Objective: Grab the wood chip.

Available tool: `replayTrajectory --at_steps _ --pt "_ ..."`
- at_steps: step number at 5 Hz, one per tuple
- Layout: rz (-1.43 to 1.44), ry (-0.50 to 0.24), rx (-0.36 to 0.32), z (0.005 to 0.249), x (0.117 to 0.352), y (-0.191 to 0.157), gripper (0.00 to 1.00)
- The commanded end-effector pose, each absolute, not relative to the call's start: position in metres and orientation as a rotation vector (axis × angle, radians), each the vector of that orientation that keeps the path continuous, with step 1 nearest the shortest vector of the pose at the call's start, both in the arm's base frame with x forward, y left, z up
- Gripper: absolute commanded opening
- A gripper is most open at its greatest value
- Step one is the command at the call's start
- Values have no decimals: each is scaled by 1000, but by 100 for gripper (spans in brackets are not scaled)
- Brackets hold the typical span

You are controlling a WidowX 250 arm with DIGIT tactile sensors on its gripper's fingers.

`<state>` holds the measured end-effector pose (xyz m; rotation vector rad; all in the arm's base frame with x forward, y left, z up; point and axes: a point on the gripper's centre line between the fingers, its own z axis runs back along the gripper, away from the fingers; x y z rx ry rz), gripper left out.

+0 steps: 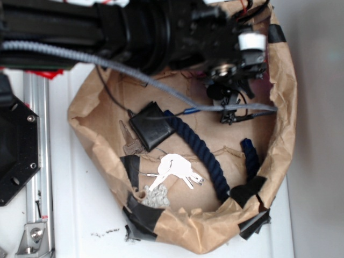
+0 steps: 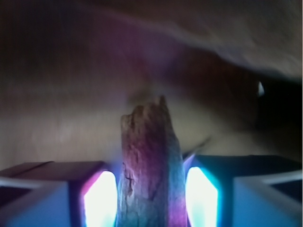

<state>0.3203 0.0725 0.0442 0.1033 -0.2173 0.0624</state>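
Gripper: the black robot gripper [image 2: 150, 194] sits at the far right corner of the brown paper-lined bin [image 1: 99, 142], its two glowing pads closed against the sides of the wood chip.
Wood chip: the flat, rough, dark-brown sliver of bark-like wood [image 2: 150, 161] stands upright between the pads in the wrist view, its jagged tip pointing away from the camera. It cannot be made out in the exterior view, where the arm covers that corner.
Arm: the black robot arm [image 1: 134, 27] reaches across the far edge of the bin, a grey cable trailing beneath it.
Pouch: the square black leather pouch [image 1: 152, 124] lies near the bin's middle, left of centre.
Rope: the dark blue twisted rope [image 1: 201, 148] runs from just beside the pouch towards the near right edge.
Keys: the bunch of silver keys [image 1: 174, 171] lies near the bin's near edge, between pouch and rope.
Tape: black tape patches [image 1: 142, 212] hold the paper rim at the near edge.
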Motion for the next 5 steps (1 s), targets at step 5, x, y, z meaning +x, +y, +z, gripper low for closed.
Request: replayTrajectory --at_steps 5 --pt "293 -272 34 204 296 7 0"
